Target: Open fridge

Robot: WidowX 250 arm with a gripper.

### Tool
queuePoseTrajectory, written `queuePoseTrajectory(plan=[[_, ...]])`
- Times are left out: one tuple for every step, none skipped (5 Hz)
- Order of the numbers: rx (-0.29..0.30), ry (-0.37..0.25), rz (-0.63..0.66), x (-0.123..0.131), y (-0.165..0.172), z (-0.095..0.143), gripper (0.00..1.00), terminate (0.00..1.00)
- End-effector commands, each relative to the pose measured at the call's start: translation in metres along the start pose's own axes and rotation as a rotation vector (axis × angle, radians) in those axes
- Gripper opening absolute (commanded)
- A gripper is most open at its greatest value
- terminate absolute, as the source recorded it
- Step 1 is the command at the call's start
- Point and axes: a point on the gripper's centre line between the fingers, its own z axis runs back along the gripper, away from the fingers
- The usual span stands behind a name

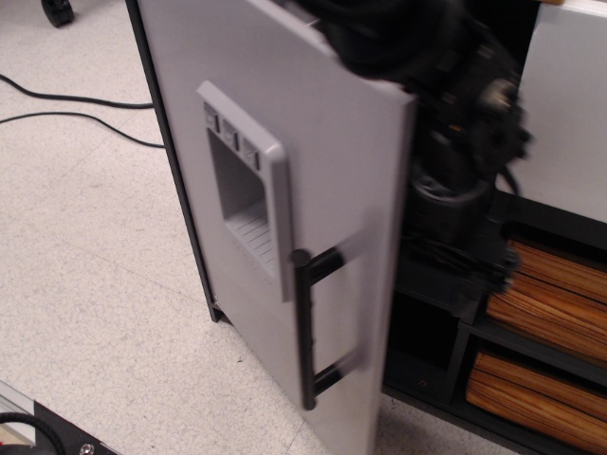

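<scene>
The fridge's light grey door [322,152] stands partly open, swung out to the left, and is motion-blurred. It carries the grey dispenser recess [242,204] with three buttons and the vertical black bar handle [303,327]. The black interior [417,332] shows in the gap at the door's right edge. My black arm comes down from the top, and my gripper [453,258] sits just behind the door's free edge, in the gap. It is dark and blurred, so I cannot tell how its jaws stand or whether it touches the door.
A white-topped unit [564,104] with wooden-slat drawers [545,303] stands right of the fridge. Black cables [76,109] lie on the speckled floor at the left. A black piece of equipment [43,431] is at the bottom-left corner.
</scene>
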Motion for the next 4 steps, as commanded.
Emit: queuePoseTrajectory(plan=[[0.015, -0.066, 0.077, -0.019, 0.055, 0.041, 1.00, 0.00], [0.008, -0.071, 0.060, -0.042, 0.084, 0.046, 1.00, 0.00], [0.015, -0.080, 0.055, -0.064, 0.110, 0.053, 1.00, 0.00], [0.040, -0.082, 0.038, -0.077, 0.128, 0.051, 1.00, 0.00]])
